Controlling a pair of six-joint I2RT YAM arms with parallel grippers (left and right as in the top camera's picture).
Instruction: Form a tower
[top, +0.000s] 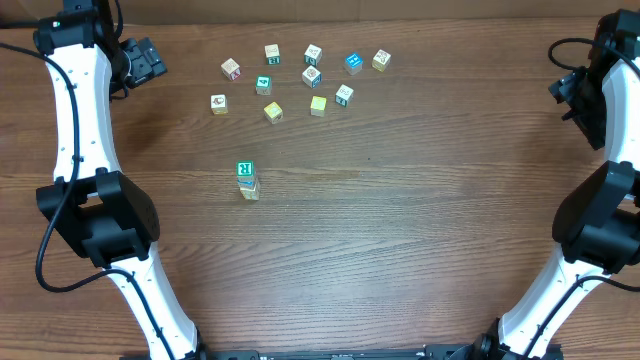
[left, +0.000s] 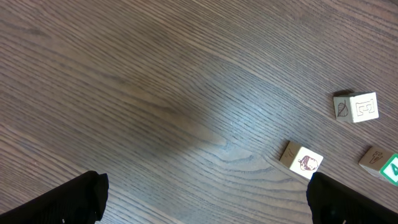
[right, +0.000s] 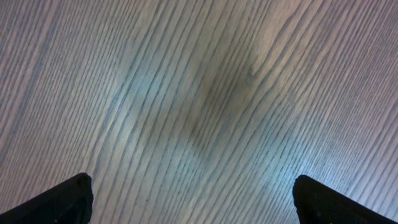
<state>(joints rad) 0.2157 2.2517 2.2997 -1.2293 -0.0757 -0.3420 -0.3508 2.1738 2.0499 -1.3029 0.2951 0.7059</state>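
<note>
At the far left corner of the wooden table (top: 420, 230) the left gripper (top: 150, 60) hangs over bare wood with its jaws spread wide and nothing between them. In the left wrist view the two dark fingertips of the left gripper (left: 205, 199) sit at the lower corners of the picture, well apart. Beyond them lie a cream cube with a small red-brown picture (left: 301, 160), a pale cube with a letter (left: 356, 107) and a third cube with a green face (left: 382, 163) that is cut by the picture's edge.

Right of that gripper, along the far edge, the loose cubes (top: 311, 76) lie scattered in a rough band, none touching its neighbour as far as can be told. Some faces are white, some yellow, some teal or blue.

The tower (top: 247, 180) stands left of the table's middle, nearer the front than the scatter and clear of both arms. Its top face is teal with a white letter and a pale cream cube sits below; the number of cubes in it cannot be told.

At the far right edge the right gripper (top: 565, 95) is also wide open and empty. In the right wrist view the right gripper (right: 193, 193) shows only bare wood grain between its fingertips
</note>
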